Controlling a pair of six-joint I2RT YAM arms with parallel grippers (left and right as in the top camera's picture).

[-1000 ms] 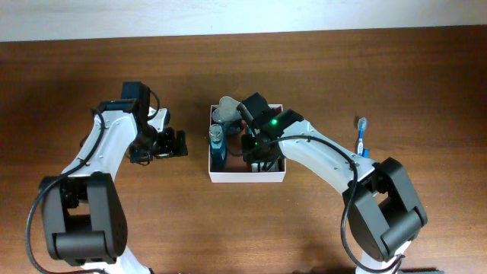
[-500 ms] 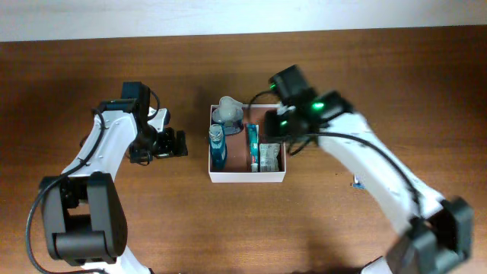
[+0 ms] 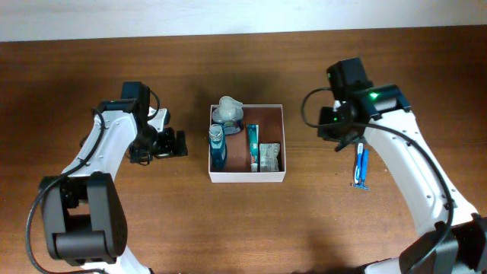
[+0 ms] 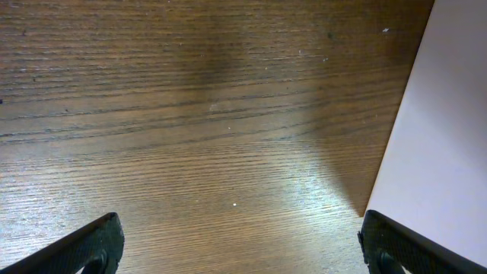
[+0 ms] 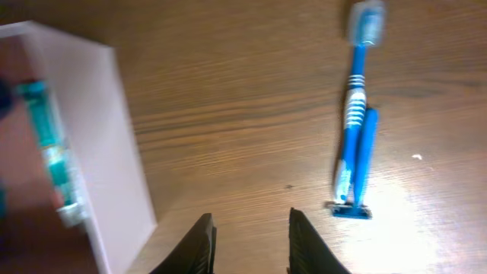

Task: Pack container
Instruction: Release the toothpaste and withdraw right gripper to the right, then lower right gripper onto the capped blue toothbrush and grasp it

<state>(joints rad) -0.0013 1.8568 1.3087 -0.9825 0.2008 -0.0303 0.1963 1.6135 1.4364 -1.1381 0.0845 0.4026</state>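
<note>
1. Overhead view. Compared with one second earlier, the right tool has been withdrawn from the container and carried to the right. It now hangs just beside a blue toothbrush and razor lying on the desk. A tube and a packet, hidden under the arm before, are now seen inside the container beside a blue bottle. The task is judged to be partly done, with the two blue items probably next. The left tool is unmoved, left of the container.
2. Left wrist view. The left tool is spread wide, and nothing is held or touched. The container's white wall is seen at the right.
3. Right wrist view. The right tool is parted moderately and is empty. The toothbrush and razor lie ahead of it, untouched. The container lies to the left.
</note>
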